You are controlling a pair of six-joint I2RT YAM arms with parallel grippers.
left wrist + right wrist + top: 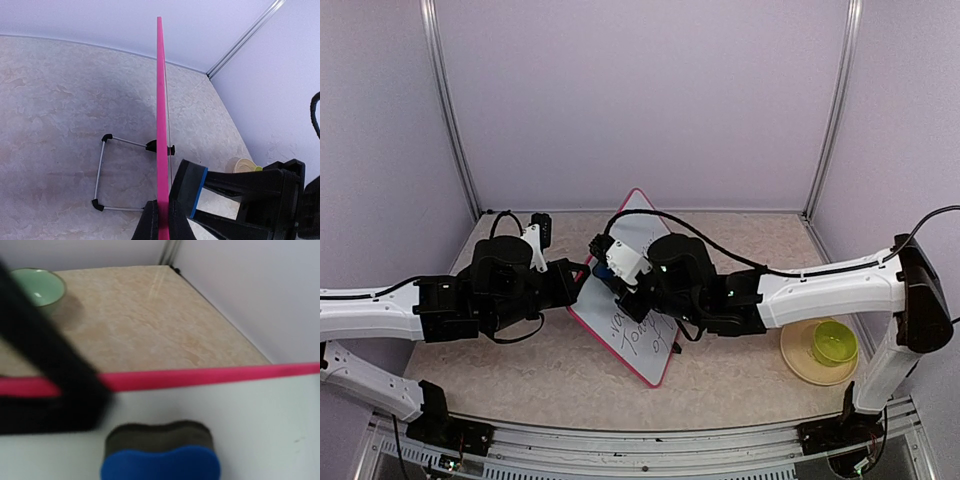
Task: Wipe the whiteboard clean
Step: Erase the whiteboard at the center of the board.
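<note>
Left gripper (161, 222) fingers are pinching tight on the whiteboard's (638, 350) pink rim. Right gripper (618, 268) fingers are clamping a blue eraser (160, 465) against the whiteboard's face. The whiteboard is standing between both grippers, with handwriting showing.

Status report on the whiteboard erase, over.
Left gripper: jaws shut on whiteboard rim. Right gripper: jaws shut on eraser, at the board face. Handwriting lower down, not yet wiped. Green bowl off right, not in the way.
</note>
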